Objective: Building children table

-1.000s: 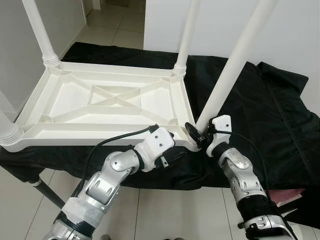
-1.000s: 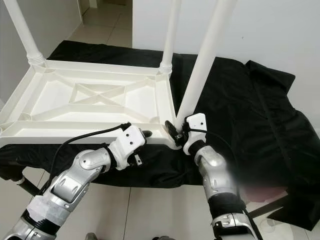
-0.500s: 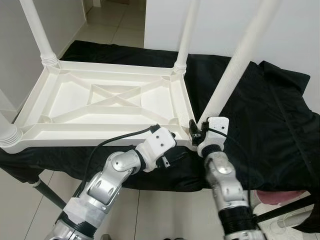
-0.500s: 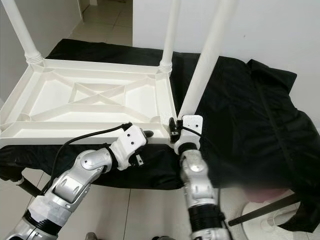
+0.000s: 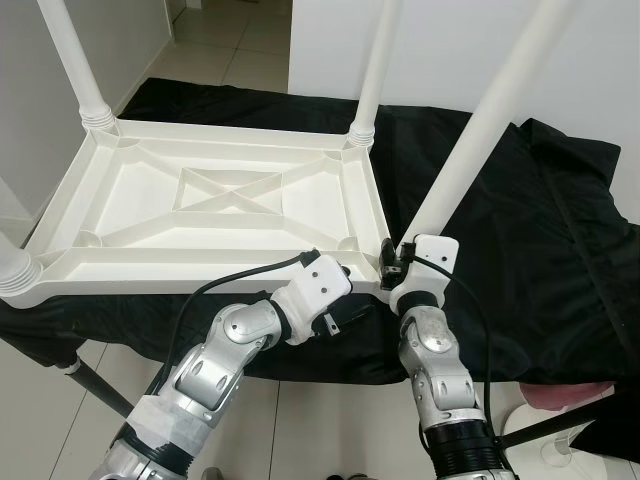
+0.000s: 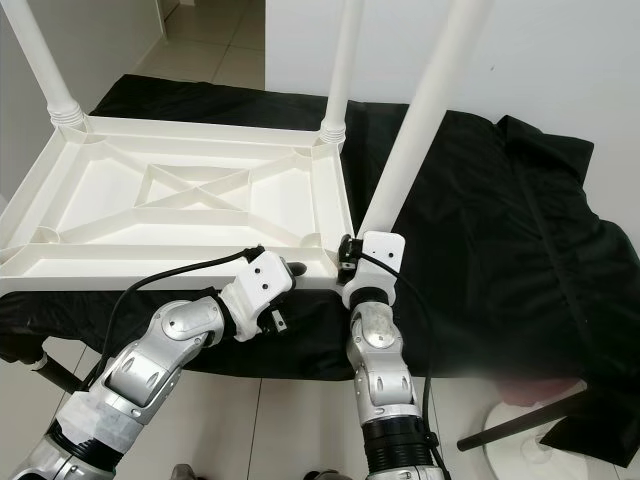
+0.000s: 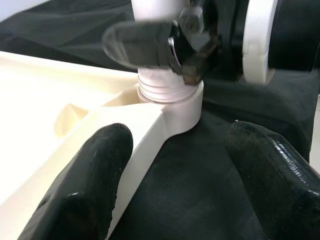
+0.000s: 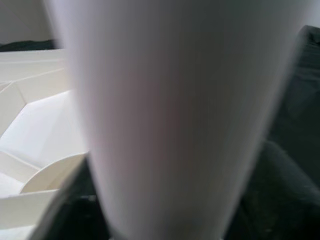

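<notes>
In the left eye view, the white plastic children's table top is seen lying upside down on a black cloth, three legs standing in their corner sockets and the fourth table leg standing up from the near right corner socket. The right gripper is placed at the foot of that leg, just above the socket; the left gripper is set against the near rim of the table top beside the same corner. In the right eye view, the same arrangement is shown, and the leg is seen to be upright in its socket, so the step in hand is judged to be the seating of this last leg: the leg should be kept square to the socket while it is turned home, with the frame steadied so that it is not pushed along the cloth. In the left wrist view, the left gripper's fingers are spread wide, one on the rim and one over the cloth, nothing being pinched; the ribbed leg foot is seen seated in the socket collar, with the right gripper's black fingers pressed against the leg. In the right wrist view, the blurred leg is shown very close, consistent with a grip around it.
</notes>
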Available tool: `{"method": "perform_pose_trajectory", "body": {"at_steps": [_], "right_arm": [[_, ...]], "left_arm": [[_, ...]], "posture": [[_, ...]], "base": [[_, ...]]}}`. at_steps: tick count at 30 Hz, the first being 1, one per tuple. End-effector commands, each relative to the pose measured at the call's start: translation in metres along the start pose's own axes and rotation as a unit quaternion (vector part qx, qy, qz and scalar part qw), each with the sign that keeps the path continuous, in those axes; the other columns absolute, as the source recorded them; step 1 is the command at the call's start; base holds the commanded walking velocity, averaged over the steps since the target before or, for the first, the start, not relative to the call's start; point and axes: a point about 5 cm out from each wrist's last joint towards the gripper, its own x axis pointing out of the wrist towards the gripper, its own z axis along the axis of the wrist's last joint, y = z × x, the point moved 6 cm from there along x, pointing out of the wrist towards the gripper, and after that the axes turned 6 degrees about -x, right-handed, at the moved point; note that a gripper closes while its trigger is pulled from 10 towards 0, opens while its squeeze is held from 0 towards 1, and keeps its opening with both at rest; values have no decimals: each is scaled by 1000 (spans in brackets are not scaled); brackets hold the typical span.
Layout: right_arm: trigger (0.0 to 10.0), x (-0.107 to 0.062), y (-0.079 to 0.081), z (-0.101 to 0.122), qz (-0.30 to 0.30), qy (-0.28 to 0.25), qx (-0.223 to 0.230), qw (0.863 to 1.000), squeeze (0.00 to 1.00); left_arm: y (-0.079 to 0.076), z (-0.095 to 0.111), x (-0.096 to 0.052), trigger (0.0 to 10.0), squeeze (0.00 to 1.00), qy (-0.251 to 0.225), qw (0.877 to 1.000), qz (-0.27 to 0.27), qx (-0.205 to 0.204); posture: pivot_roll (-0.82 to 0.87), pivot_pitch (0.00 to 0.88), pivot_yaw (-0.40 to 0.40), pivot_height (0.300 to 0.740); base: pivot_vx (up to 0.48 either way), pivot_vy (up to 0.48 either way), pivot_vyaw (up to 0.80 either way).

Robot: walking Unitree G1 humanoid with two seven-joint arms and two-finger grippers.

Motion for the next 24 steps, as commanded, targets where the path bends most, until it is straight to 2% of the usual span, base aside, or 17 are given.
{"method": "perform_pose_trajectory", "body": {"at_steps": [1,3,4,10,14,18,24], "right_arm": [[10000,-5,-1,-6,-3,9,6,1000,1000],[10000,-4,-1,-4,1,5,3,1000,1000],[10000,-3,0,-3,8,2,-2,1000,0],[10000,1,2,5,55,-18,2,998,0],[10000,2,5,9,91,-28,1,995,0],[10000,6,5,6,152,-30,-35,987,0],[10000,7,7,-5,213,-15,-54,975,0]], "left_arm": [[-5,-5,0,10000,0,8,1000,-8,-10],[-6,-6,0,10000,0,9,1000,-9,-13],[-6,-6,0,10000,0,11,1000,-9,-14],[-11,-8,1,10000,0,17,999,-19,-40],[-13,-7,0,10000,0,18,999,-24,-39],[-16,1,-2,10000,0,8,998,-36,-60],[-15,3,-2,10000,0,10,998,-35,-58]], "posture": [[5,90,-98,740],[6,88,-100,740],[7,87,-101,740],[9,80,-100,740],[10,80,-100,740],[12,82,-98,740],[13,86,-91,740]], "base": [[0,0,0],[0,0,0],[0,0,0],[0,0,0],[0,0,0],[0,0,0],[0,0,0]]}}
